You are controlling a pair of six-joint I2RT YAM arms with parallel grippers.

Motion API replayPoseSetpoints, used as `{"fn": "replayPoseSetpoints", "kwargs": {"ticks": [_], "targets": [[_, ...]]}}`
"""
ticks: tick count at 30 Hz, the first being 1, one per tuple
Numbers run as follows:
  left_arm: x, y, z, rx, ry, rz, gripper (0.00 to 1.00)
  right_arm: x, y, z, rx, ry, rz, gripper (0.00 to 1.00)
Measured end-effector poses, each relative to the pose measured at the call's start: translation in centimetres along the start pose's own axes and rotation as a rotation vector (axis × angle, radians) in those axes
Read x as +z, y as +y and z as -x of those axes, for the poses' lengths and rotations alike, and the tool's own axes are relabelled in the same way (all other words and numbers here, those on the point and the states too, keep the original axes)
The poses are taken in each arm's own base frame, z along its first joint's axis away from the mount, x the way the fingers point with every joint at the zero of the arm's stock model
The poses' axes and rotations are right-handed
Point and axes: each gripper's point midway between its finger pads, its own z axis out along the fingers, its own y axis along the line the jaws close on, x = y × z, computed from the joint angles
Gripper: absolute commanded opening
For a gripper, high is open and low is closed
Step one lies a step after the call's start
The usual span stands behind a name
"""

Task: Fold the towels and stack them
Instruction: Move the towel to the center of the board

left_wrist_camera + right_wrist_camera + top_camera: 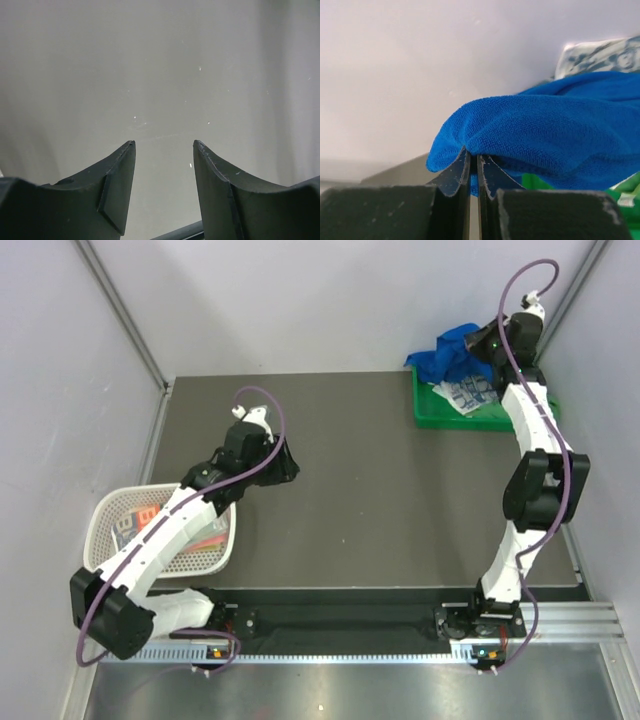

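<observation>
My right gripper [478,344] is shut on a fold of the royal blue towel [450,352], lifted over the green tray [455,420] at the back right. In the right wrist view the blue towel [555,125] drapes over my closed fingertips [474,159]. A white towel with navy print [468,395] lies in the tray and shows behind the blue one in the wrist view [600,54]. My left gripper [285,468] is open and empty over the bare table; in its wrist view the gripper [164,145] has only table between its jaws.
A white mesh basket [105,515] stands at the left front with orange and grey cloth [150,520] inside, under my left arm. Grey walls close in the table on the left, back and right.
</observation>
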Motion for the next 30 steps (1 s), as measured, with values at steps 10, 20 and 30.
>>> {"fn": "replayPoseSetpoints", "kwargs": {"ticks": [10, 20, 30], "targets": [[-2.0, 1.9, 1.7, -0.040, -0.073, 0.060, 0.55, -11.1, 16.1, -7.3, -0.106, 0.140, 0.292, 0.00], [-3.3, 6.0, 4.1, -0.160, -0.154, 0.171, 0.55, -26.7, 20.3, -25.6, -0.194, 0.434, 0.492, 0.00], [-1.4, 5.3, 2.9, -0.188, -0.097, 0.117, 0.56, -43.5, 19.3, -43.2, -0.496, 0.930, 0.697, 0.00]]}}
